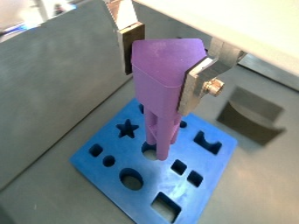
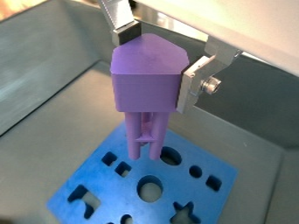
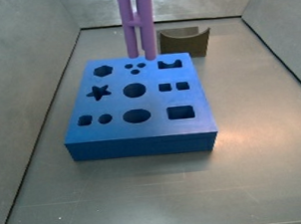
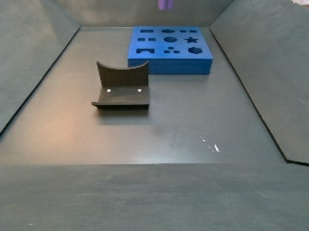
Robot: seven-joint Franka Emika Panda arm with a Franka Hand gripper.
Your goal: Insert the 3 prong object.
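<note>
My gripper (image 1: 163, 70) is shut on the wide top of the 3 prong object (image 1: 162, 83), a tall purple piece with thin parallel rods, and holds it upright. Both wrist views show it, and the gripper (image 2: 160, 59) grips its head (image 2: 146, 79) from two sides. The rods (image 3: 134, 21) hang down over the far part of the blue block (image 3: 143, 145), with their tips still well above its top. The tips are not inside any hole. Only the purple rods (image 4: 165, 4) reach into the side views; the gripper is out of frame there.
The blue block (image 4: 169, 61) with several shaped holes lies on the grey floor at the far end of a grey walled bin; it also shows in both wrist views (image 1: 216, 162) (image 2: 117, 184). A dark brown curved block (image 4: 121, 86) stands beside it (image 3: 184, 43) (image 1: 251, 114).
</note>
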